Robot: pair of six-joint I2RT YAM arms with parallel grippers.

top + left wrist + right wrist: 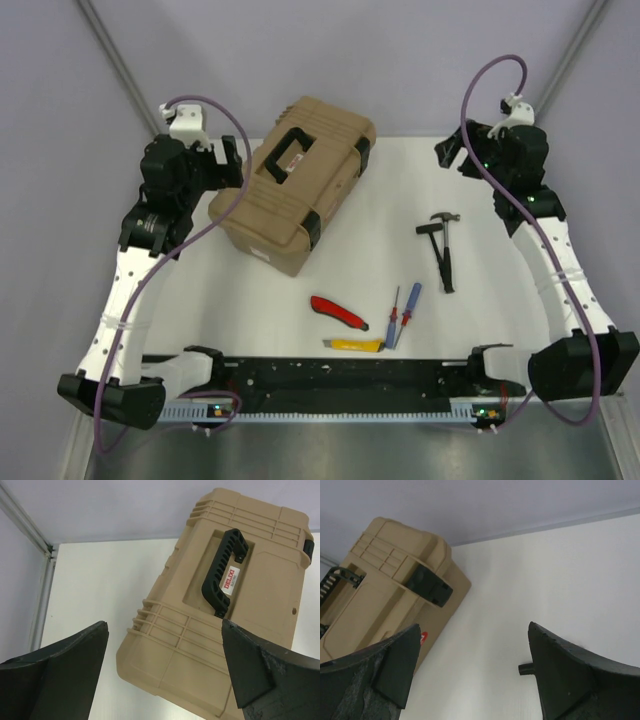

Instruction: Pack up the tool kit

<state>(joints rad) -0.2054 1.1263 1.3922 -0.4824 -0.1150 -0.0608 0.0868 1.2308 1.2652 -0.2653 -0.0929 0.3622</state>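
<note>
White table (500, 300), closed tan ribbed toolbox (292, 185).

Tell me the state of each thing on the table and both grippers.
Toolbox: lid shut, latches down, handle flat.
Hammer: lying loose.
Red knife: lying loose.
Yellow knife: lying loose.
Smaller blue screwdriver: lying loose.
Blue screwdriver: lying loose.
Left gripper: open, empty.
Right gripper: open, empty.

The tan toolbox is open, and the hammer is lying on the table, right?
No, the toolbox is shut, its lid down, as the top external view shows. The hammer is indeed lying on the table.
</note>
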